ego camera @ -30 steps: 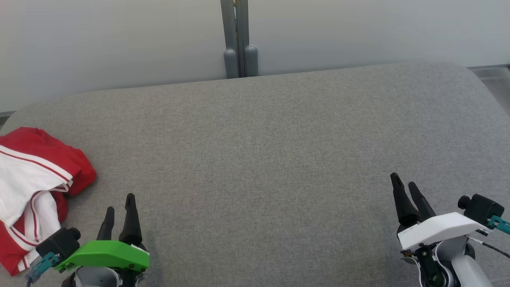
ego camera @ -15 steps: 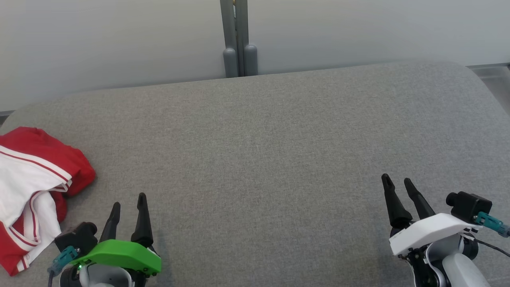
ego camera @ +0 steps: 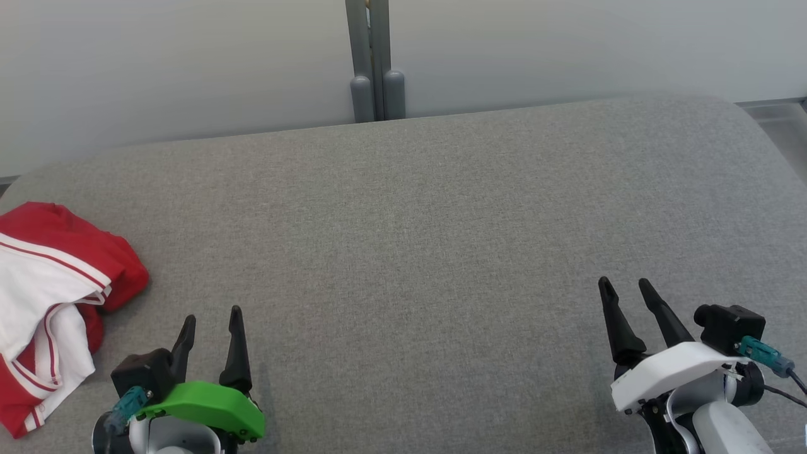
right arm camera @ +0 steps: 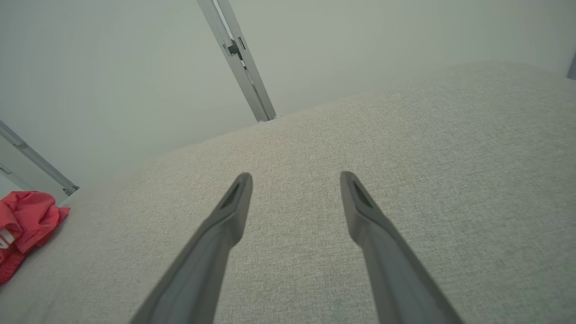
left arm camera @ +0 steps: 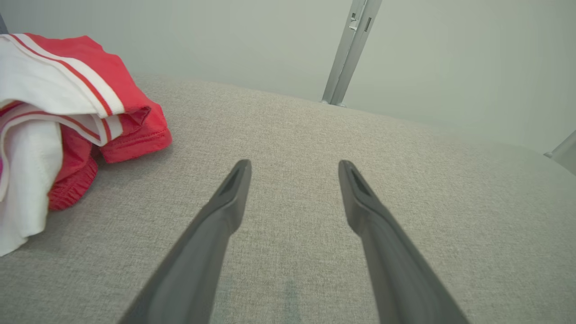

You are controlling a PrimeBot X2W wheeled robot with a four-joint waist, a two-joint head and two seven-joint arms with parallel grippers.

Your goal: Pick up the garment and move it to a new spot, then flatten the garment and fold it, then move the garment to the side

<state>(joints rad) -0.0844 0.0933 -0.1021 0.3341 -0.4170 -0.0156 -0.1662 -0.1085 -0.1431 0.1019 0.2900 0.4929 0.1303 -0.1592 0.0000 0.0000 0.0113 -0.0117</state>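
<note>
A crumpled red and white garment lies bunched at the left edge of the grey padded surface. My left gripper hovers open and empty near the front left, a short way right of the garment. In the left wrist view the garment lies to the upper left of the open gripper, apart from it. My right gripper stands open and empty at the front right. In the right wrist view the right gripper points over bare fabric, with the garment far off at the left edge.
A pale wall runs behind the surface, with a grey vertical post at the back centre. The surface's rounded far corners curve off at the left and right. Bare floor shows past the back right corner.
My left gripper has shifted right, further from the garment. My right gripper has drifted left. Both stay open, and the garment has not moved.
</note>
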